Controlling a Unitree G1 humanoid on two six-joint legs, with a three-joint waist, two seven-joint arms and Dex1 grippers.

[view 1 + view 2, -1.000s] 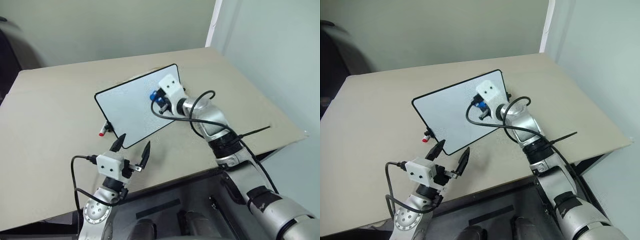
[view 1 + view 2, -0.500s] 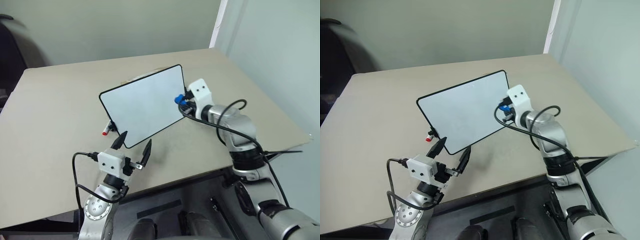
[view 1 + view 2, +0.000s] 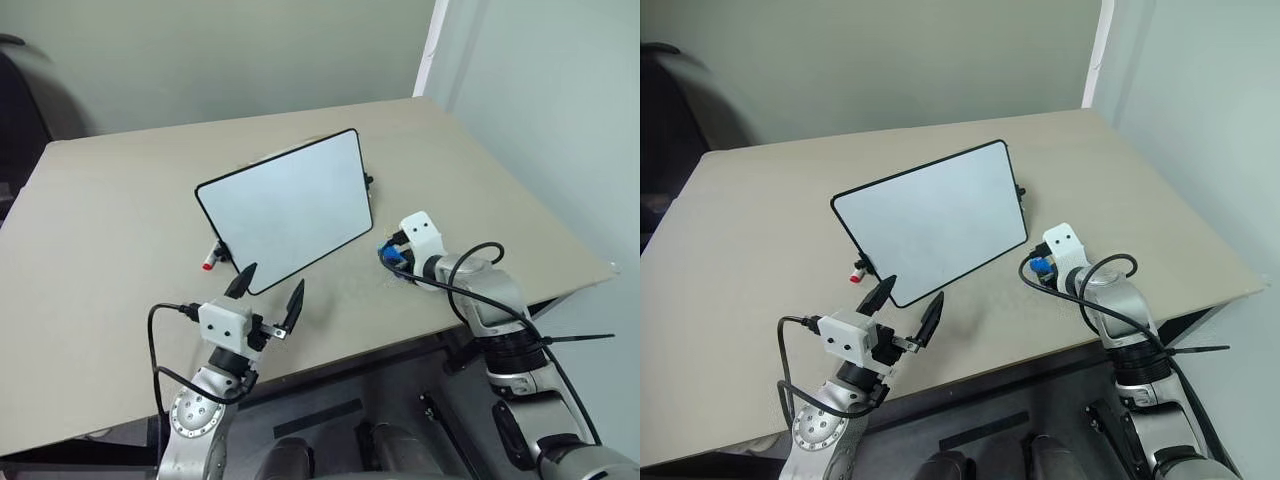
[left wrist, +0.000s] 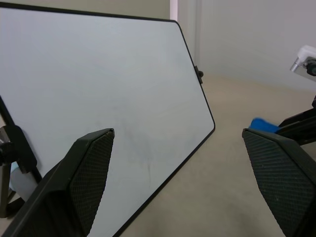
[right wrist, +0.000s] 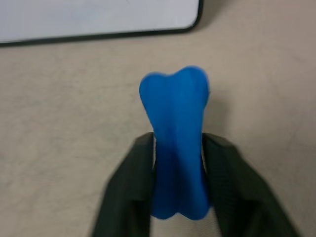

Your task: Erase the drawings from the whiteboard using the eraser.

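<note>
Board (image 3: 285, 205) upright mid-table, face blank. R gripper (image 5: 177, 148) low on table just right of board, fingers pinching blue eraser (image 5: 175, 158). L gripper (image 3: 268, 292) spread wide, empty, near board's lower edge.

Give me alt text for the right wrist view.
A blue eraser sits between the right gripper's two black fingers, just above a beige table. The whiteboard's bottom edge runs behind it.
</note>
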